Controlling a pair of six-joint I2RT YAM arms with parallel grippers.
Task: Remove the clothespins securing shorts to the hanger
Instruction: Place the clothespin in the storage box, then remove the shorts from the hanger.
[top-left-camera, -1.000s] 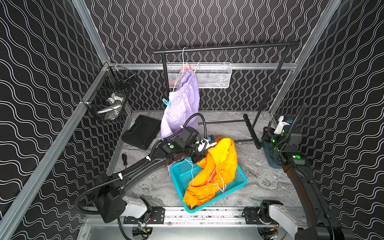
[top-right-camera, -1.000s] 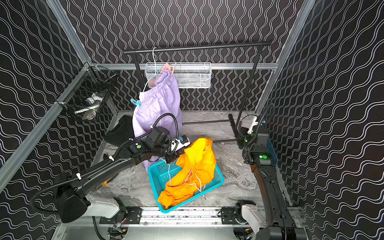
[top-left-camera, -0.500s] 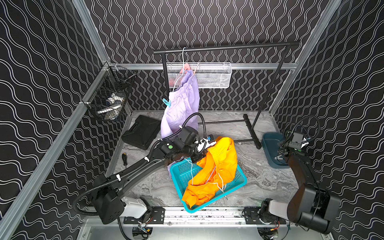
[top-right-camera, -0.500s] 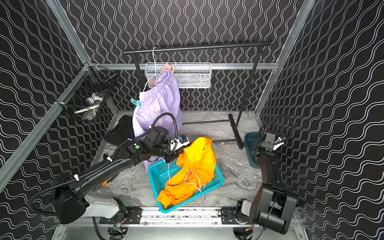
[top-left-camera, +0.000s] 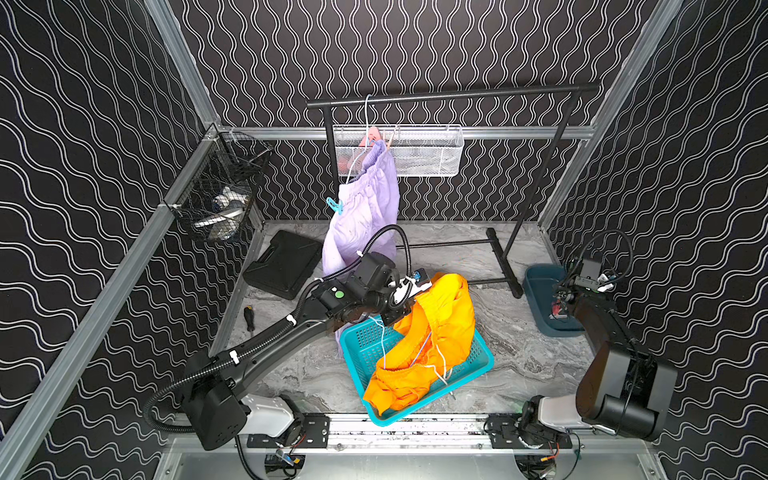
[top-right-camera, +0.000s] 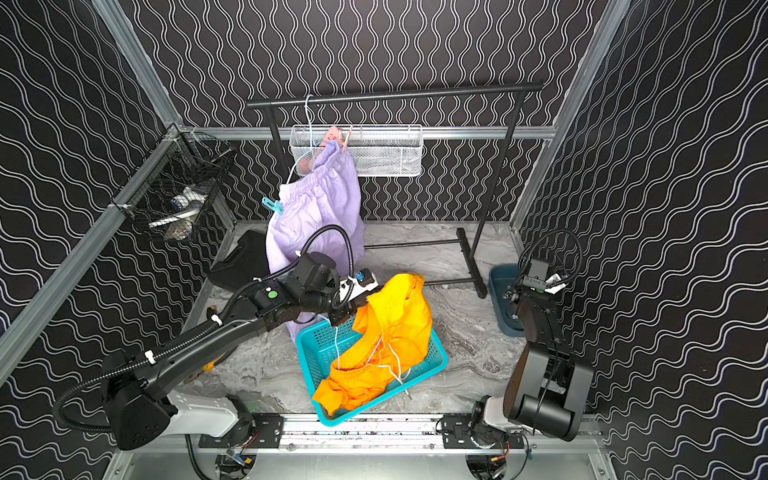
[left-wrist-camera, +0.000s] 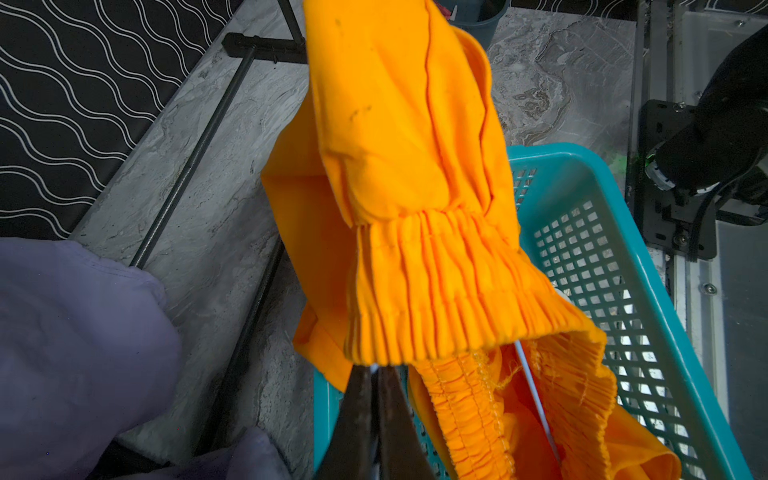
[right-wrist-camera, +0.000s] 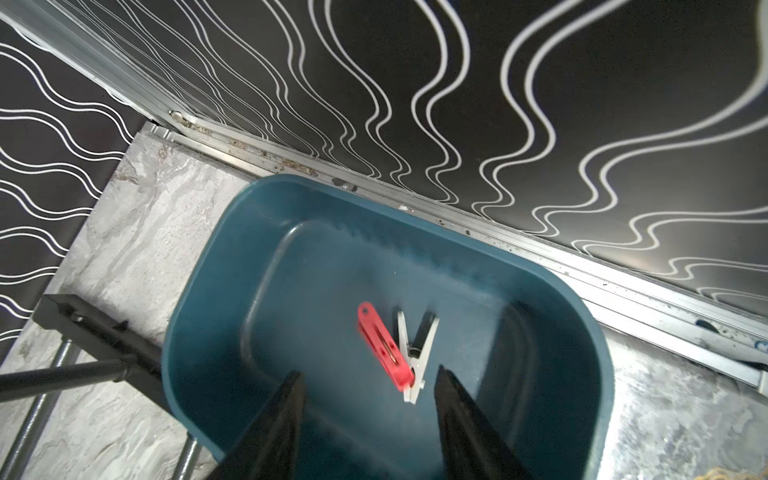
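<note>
The lilac shorts (top-left-camera: 365, 208) (top-right-camera: 320, 208) hang from a white wire hanger (top-left-camera: 367, 112) on the black rail. A light blue clothespin (top-left-camera: 333, 205) (top-right-camera: 272, 205) grips their waistband edge. The orange shorts (top-left-camera: 436, 324) (left-wrist-camera: 395, 145) drape over a teal basket (top-left-camera: 361, 345). My left gripper (left-wrist-camera: 374, 370) (top-left-camera: 399, 313) is shut on a thin white hanger at the edge of their gathered waistband. My right gripper (right-wrist-camera: 368, 370) (top-left-camera: 561, 297) stands open, holding nothing, above a dark teal bin (right-wrist-camera: 232, 232) (top-left-camera: 540, 286). A red clothespin (right-wrist-camera: 384, 347) and a whitish clothespin (right-wrist-camera: 417, 345) lie in that bin.
The rack's floor bars (top-left-camera: 449, 243) run behind the basket. A black case (top-left-camera: 284, 264) and a screwdriver (top-left-camera: 249, 318) lie at the left. A black wire basket (top-left-camera: 220, 195) hangs on the left wall. A white mesh basket (top-left-camera: 424, 149) hangs behind the rail.
My right arm has swung from near the rack foot out over the bin at the right wall, and its jaws have opened. The left arm has hardly moved.
</note>
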